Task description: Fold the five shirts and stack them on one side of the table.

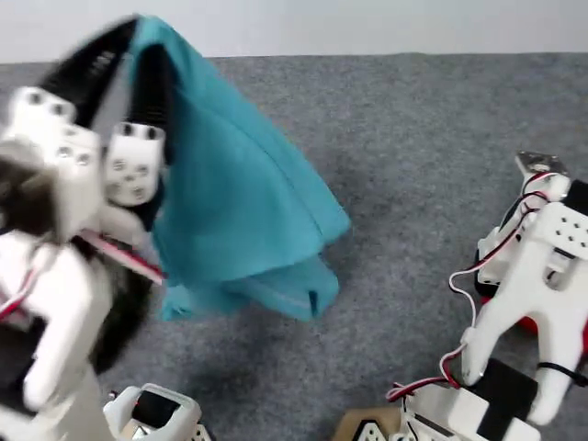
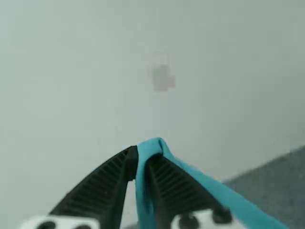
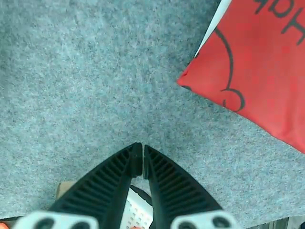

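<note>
On the left of the high view, the white left arm is raised, and the left gripper sits up by the table's far edge with its black fingers clenched on the top of a teal cloth shirt. The shirt hangs from that pinch in a wide drape. Its lower folds rest on the grey felt-covered table in the left half. The middle of the table and the far right stretch are bare grey felt up to the pale wall along the far edge. The white right arm, with red and white wires, stands at the near right edge, well apart from the shirt.

In the left wrist view, the left gripper is clamped on a bunched ridge of the teal cloth shirt, which trails off to one side. The pale wall lies behind it, with a corner of the grey table just in sight.

In the right wrist view, the right gripper points down at the grey table. Its ribbed fingers are pressed together at the tips and grasp nothing. A red cloth with black markings lies flat on the felt near it, not touching it.
</note>
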